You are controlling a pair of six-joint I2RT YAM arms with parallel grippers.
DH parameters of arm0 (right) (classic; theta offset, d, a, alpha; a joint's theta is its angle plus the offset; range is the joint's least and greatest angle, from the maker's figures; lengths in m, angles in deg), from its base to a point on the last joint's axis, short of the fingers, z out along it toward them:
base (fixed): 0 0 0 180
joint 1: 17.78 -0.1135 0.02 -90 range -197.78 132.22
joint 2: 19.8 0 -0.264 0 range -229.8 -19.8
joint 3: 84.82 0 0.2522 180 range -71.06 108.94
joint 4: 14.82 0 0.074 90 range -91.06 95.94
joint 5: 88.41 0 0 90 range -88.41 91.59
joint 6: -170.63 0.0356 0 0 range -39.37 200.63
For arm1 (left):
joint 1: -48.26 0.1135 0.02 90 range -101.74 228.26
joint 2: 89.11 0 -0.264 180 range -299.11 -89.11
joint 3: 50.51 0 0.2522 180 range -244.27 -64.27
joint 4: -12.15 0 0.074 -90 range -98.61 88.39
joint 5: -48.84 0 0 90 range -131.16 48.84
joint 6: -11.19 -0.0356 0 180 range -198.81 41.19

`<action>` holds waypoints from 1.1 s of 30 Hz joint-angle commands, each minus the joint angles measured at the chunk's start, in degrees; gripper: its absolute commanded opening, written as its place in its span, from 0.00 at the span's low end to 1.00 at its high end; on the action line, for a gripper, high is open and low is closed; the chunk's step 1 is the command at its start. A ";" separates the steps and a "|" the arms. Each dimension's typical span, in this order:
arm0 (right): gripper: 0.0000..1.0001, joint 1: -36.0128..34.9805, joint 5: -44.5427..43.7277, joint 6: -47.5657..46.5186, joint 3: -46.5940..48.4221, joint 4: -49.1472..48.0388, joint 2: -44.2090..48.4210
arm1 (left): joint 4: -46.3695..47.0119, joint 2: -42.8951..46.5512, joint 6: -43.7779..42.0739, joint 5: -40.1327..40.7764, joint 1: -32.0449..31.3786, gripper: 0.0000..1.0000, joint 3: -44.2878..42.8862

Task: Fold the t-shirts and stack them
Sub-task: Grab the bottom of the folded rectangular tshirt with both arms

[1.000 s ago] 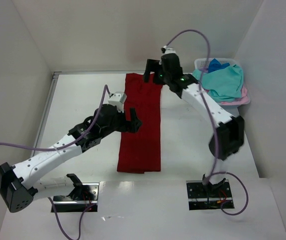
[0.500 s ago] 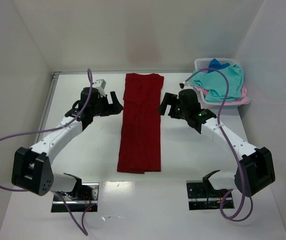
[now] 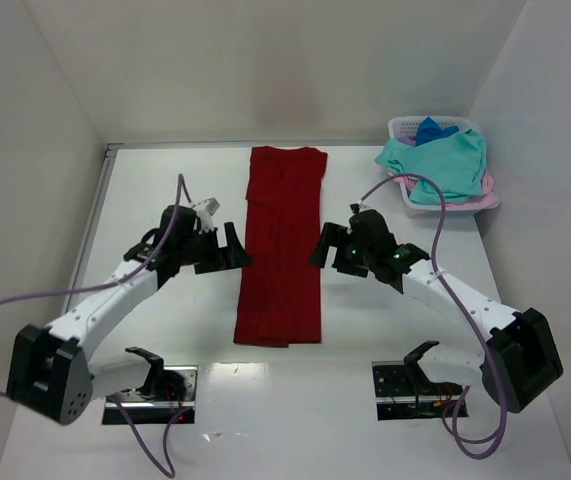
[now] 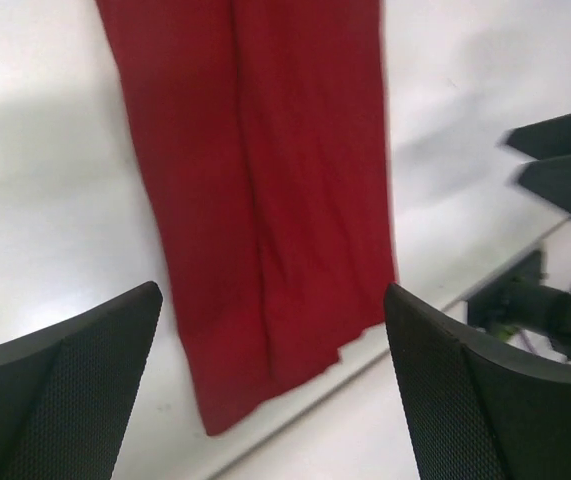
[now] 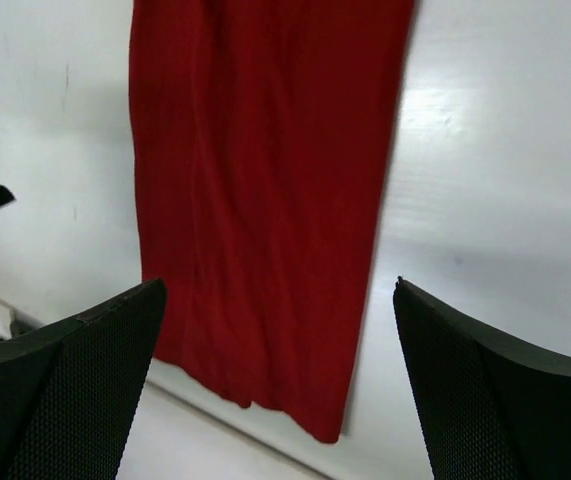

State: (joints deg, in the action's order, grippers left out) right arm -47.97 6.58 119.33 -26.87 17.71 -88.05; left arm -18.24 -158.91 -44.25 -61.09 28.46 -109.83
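Table: dark red t-shirt lies flat down the middle as a long narrow strip with its sides folded in, one short end far, the other near the arm bases. Laundry basket sits at the far right corner, well apart from it. It holds the teal t-shirt draped over the rim, the blue t-shirt poking up behind and the pink t-shirt showing underneath. Left gripper hovers just off the strip's left edge, right gripper just off its right edge, both about mid-length. Both sets of fingers are spread fully wide, nothing in either. My read: next is the crosswise fold of the strip. Risks:
- jaws pinch only the top layer, so the folded-in sides peel open on the lift
- arms grab at uneven points along the strip, so the fold lands skewed
- fingers scrape the table and bunch the edge instead of getting under it
- wrist views show a lengthwise crease that could shift if dragged
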 commanded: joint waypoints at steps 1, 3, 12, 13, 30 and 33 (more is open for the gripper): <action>1.00 -3.28 1.85 2.96 -2.16 1.71 0.58 | -3.06 9.91 6.54 -2.57 -0.33 0.99 3.27; 1.00 -5.12 1.86 2.96 -2.87 3.20 -0.04 | -3.59 13.10 9.19 -2.58 -0.34 0.99 5.03; 1.00 -9.09 1.16 7.53 -6.73 8.31 1.61 | -8.16 18.74 14.56 0.14 -4.64 0.99 10.32; 1.00 -9.09 1.16 8.05 -7.87 8.31 2.15 | -8.69 18.21 14.56 0.15 -5.34 0.99 10.84; 0.89 -15.07 5.99 14.74 -14.56 3.04 3.82 | -8.69 3.36 15.44 11.39 -20.80 0.99 10.15; 0.87 -16.47 5.47 16.15 -15.09 3.03 3.30 | -8.69 -0.06 15.97 12.71 -23.18 0.99 9.00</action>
State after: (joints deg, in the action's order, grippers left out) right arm -63.07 11.70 133.29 -41.19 23.11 -85.01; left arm -26.69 -156.92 -30.24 -51.38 7.18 -99.27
